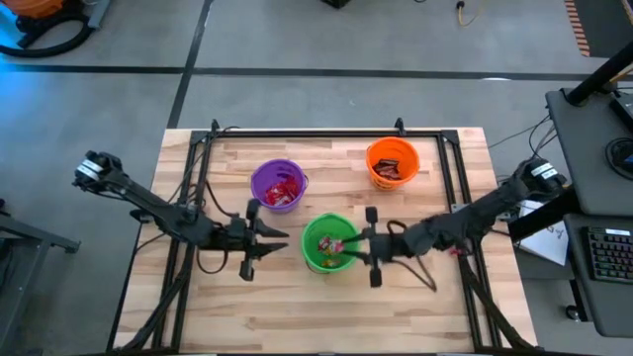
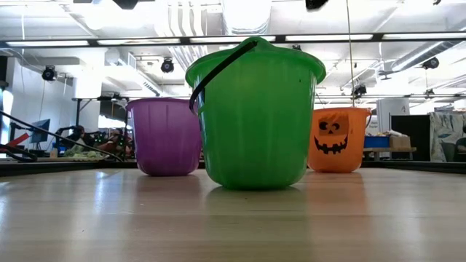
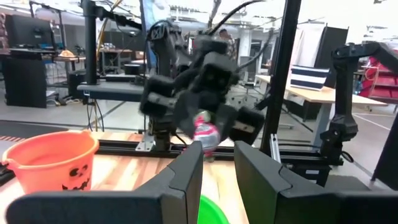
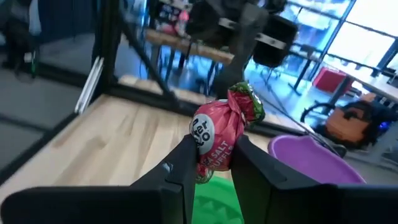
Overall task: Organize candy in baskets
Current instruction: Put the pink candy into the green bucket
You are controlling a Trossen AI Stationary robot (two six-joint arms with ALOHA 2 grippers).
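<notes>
We see a wooden tabletop (image 1: 297,307) with a black frame (image 1: 326,133), and a keyboard (image 1: 615,259) at three o'clock.

Green bucket (image 2: 255,116) in low view blocks the table behind it; contents unseen, likewise for purple bucket (image 2: 166,135) and orange bucket (image 2: 336,140), each partly covered by the green one. No arms in that view.

From above, sweets in the buckets too small to sort: red specks in purple, dark shape in orange.

Right wrist view: pink wrapped sweet (image 4: 219,134), label partly hidden by fingers (image 4: 180,171); purple bucket cut off below by the gripper.

Left wrist view: right gripper (image 3: 206,140) blurred; green bucket's rim barely showing.
</notes>
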